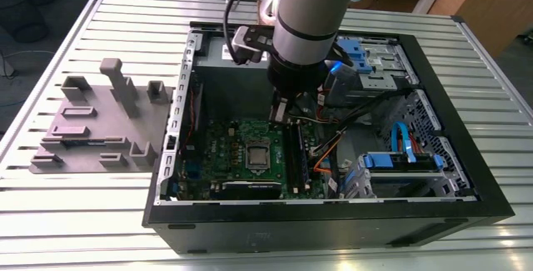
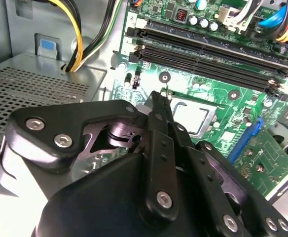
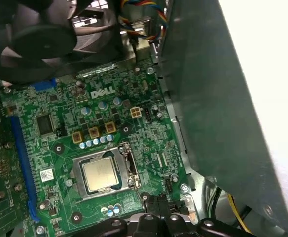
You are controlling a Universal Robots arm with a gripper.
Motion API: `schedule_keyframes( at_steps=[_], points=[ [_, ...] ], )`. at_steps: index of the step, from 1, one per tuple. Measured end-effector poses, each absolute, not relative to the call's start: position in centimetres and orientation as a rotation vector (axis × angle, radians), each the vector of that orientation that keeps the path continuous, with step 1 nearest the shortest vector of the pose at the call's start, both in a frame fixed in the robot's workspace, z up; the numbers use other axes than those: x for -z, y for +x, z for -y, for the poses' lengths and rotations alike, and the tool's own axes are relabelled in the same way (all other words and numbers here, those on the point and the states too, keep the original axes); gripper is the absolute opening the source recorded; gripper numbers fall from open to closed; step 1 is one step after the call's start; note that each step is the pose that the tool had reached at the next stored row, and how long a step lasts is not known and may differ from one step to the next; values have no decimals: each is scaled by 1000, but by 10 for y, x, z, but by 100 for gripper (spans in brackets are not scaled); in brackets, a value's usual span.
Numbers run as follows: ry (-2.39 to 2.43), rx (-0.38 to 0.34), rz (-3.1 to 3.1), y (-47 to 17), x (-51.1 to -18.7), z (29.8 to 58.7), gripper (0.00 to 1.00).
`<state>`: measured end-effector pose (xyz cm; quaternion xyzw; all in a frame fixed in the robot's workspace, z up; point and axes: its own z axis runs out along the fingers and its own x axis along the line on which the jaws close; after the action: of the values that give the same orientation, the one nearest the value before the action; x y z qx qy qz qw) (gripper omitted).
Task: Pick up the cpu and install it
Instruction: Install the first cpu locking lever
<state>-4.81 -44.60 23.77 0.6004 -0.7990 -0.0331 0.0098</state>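
The cpu (image 3: pixel 101 174) lies flat in the metal-framed socket (image 3: pixel 129 168) on the green motherboard (image 3: pixel 149 133), shiny top facing up, so the placing looks done as far as these pictures show; whether the socket frame is latched over it I cannot tell. In the exterior view the chip sits at about 6 o'clock from the arm (image 1: pixel 306 27), inside the open computer case (image 1: pixel 450 127). Being square, it has no long axis of its own; its edges run parallel with the socket frame and the memory slots (image 2: pixel 208 57). The gripper (image 2: pixel 156 101) hangs above the board just beside the socket, its fingers pressed together on nothing and apart from the chip.
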Motion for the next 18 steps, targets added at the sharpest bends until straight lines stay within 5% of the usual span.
schedule_keyframes(
  at_steps=[18],
  points=[
    [2024,94,2378,-53,-238,449,10]
  ],
)
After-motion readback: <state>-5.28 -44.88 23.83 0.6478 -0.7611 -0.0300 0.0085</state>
